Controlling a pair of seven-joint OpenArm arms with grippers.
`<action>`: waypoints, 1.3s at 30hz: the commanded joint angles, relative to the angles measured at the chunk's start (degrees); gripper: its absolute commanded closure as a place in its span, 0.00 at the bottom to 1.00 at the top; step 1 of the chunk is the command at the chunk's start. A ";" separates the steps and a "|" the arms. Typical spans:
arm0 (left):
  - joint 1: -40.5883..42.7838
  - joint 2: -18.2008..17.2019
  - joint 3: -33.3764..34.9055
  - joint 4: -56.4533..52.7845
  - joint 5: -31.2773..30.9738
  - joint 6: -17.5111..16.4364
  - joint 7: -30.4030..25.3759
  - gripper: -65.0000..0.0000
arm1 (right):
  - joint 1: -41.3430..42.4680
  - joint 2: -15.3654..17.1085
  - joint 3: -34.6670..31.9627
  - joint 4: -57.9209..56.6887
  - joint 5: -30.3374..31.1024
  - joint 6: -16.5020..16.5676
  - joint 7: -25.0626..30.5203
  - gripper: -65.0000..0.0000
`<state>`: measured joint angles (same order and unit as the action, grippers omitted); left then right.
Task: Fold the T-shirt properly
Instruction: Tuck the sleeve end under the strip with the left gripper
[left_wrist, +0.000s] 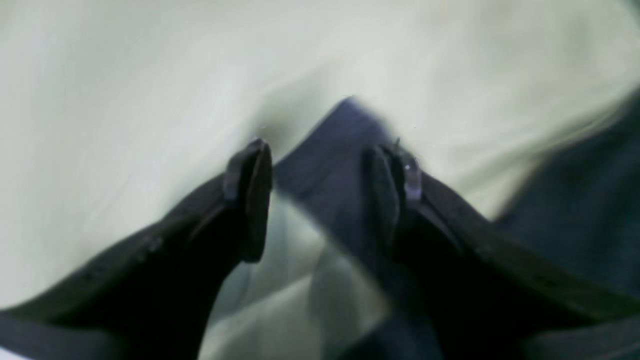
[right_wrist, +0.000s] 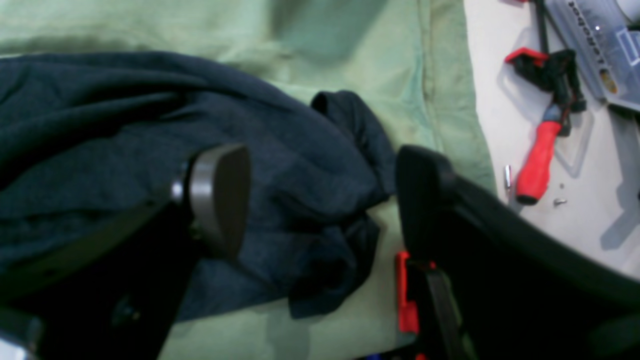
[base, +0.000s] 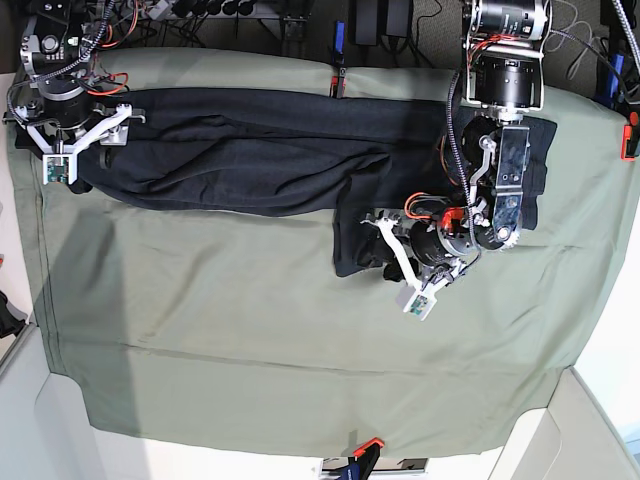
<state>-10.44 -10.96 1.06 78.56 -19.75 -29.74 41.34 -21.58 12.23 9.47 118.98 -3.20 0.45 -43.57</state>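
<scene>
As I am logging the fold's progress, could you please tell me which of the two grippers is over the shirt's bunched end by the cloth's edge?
The right gripper, jaws wide apart over the T-shirt. The left gripper sits mid-table by a fabric corner.

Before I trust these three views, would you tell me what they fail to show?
- Left wrist view: motion blur smears the T-shirt between the open left gripper; contact is unclear.
- Base view: the left arm covers the shirt's end.
- Right wrist view: the open right gripper hides cloth beneath.
</scene>
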 joint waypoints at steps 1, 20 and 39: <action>-1.33 -0.57 -0.28 -0.04 0.20 0.96 -1.49 0.47 | 0.11 0.44 0.31 1.01 -0.37 -0.28 1.11 0.31; 0.46 0.04 5.05 -0.33 -0.09 1.20 -2.60 0.61 | 0.11 0.44 0.31 1.01 -0.20 -0.28 1.11 0.31; 13.18 -13.99 -8.28 32.57 -13.97 -4.81 6.93 0.92 | 0.13 0.46 0.31 1.01 -0.17 -0.26 2.45 0.31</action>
<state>3.95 -24.12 -6.74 110.04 -32.88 -34.52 49.87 -21.56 12.21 9.47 118.98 -3.14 0.43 -42.57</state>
